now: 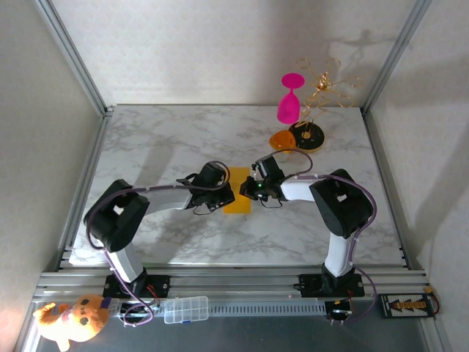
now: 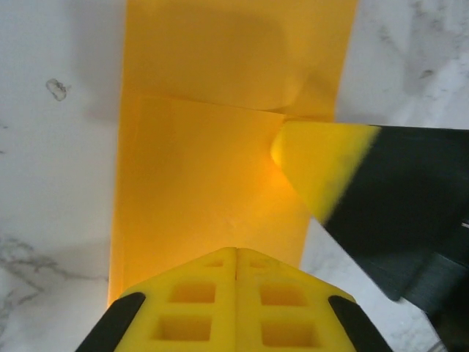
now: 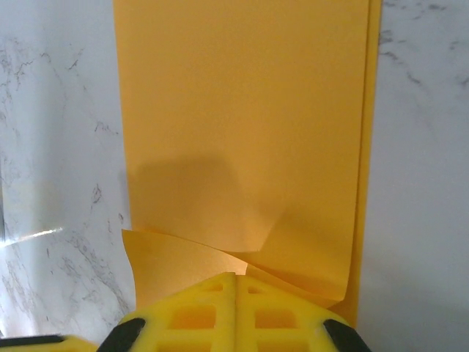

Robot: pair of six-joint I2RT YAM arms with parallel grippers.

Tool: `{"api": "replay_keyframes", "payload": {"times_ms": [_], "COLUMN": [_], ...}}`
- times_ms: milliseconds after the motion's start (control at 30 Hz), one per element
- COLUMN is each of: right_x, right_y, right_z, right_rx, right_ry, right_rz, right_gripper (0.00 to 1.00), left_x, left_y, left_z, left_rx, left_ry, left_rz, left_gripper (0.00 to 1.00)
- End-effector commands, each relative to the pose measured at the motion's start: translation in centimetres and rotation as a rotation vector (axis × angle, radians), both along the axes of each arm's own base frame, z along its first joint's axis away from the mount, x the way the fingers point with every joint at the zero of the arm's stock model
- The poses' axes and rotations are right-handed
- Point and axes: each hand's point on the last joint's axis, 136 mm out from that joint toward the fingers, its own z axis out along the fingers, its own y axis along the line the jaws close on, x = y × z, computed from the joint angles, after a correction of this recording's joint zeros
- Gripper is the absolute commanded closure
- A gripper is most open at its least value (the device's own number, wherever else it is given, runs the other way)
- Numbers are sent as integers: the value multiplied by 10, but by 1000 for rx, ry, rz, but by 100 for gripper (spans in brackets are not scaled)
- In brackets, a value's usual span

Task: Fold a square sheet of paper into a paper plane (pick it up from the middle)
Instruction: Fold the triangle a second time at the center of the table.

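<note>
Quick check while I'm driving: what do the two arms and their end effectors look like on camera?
Both arms match: the left arm and right arm have white links, bulky black joint housings and purplish cables looped alongside. The left end effector and right end effector have yellow fingers with square recesses on black bodies.

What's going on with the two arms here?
Both arms meet over the paper at the middle of the table. It lies as a folded strip, one flap partly lifted. The left gripper and right gripper are both shut, tips pressing down on it from opposite sides. No plane shape yet.
</note>
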Motion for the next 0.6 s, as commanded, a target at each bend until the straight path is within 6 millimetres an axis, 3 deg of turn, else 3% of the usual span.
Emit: {"api": "replay_keyframes", "payload": {"times_ms": [0,200,367,567], "right_x": [-25,-28,-33,-31], "right_y": [-8,-17,-20,-22], "right_z": [-31,-44,-53,-54], "right_rx": [-78,-134,-151,-155], "right_ry": [104,138,170,176], "right_rz": [33,16,20,14], "right_gripper": [97,98,98,98], "left_x": [-2,-25,-61,-92], "left_y": [-10,8,38,55], "left_z": [-4,-33,-60,-61], "left_rx": [-10,62,163,191], "left_ry": [7,67,147,198], "left_rz": [-45,-76,-130,-189], "left_gripper": [99,99,99,99]}}
